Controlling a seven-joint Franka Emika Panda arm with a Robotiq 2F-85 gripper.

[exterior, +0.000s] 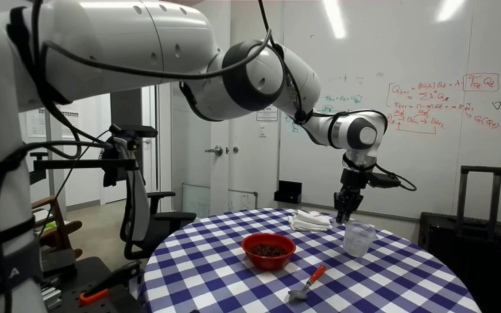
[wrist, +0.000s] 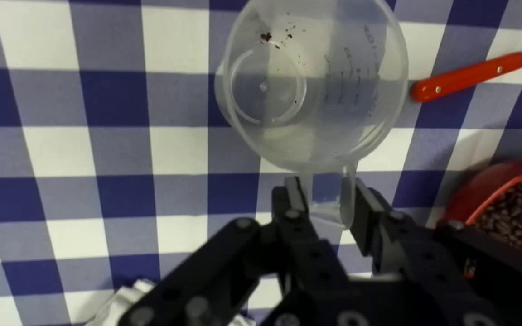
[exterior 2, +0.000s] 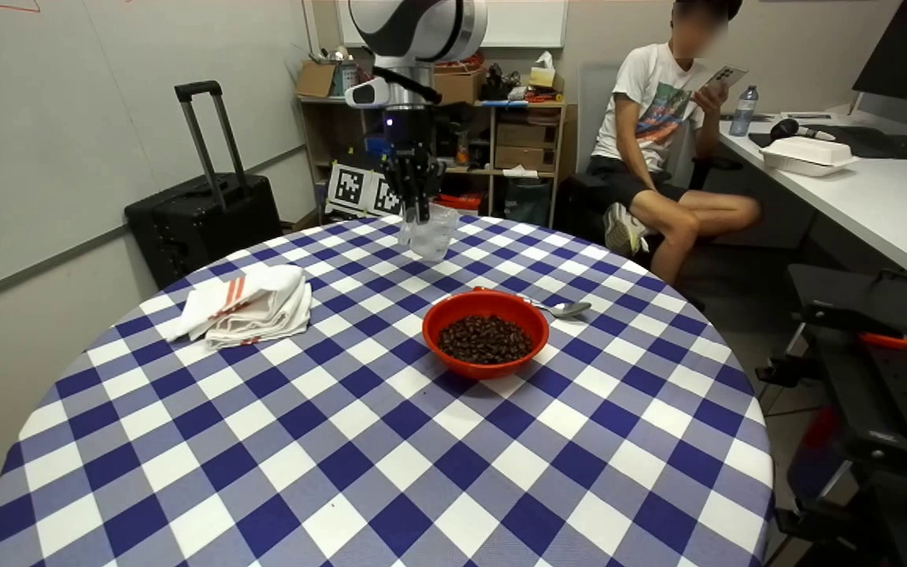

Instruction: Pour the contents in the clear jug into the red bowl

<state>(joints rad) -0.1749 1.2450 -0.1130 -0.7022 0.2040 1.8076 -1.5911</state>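
Jaws of the gripper [wrist: 329, 197] closed on the handle [wrist: 348, 199] of the jug [wrist: 313, 86]: a narrow hold on slick-looking plastic, so the jug may swivel in the grip if it bumps anything. Left to right in an exterior view: folded towel [exterior 2: 245, 307] first, well apart from the jug, little risk. Then the jug, roughly upright near the far edge of the table [exterior 2: 320, 488]. Only a few dark specks [wrist: 265, 37] show inside, so the pour looks done; setting down and letting go probably remain. Cannot tell whether the base touches the table. If the jaws part with it hanging, it could drop, tip and, that close to the edge, roll off. Next the bowl [exterior 2: 473, 372], upright, holding dark beans [exterior 2: 485, 340]; a low sweep across with the jug could clip its rim and spill them. Last the spoon [exterior 2: 569, 309], partly hidden behind the bowl. In the wrist view its red end shows just beside the jug's rim; a jug lowered off that way might land on it and sit tilted, ready to topple.
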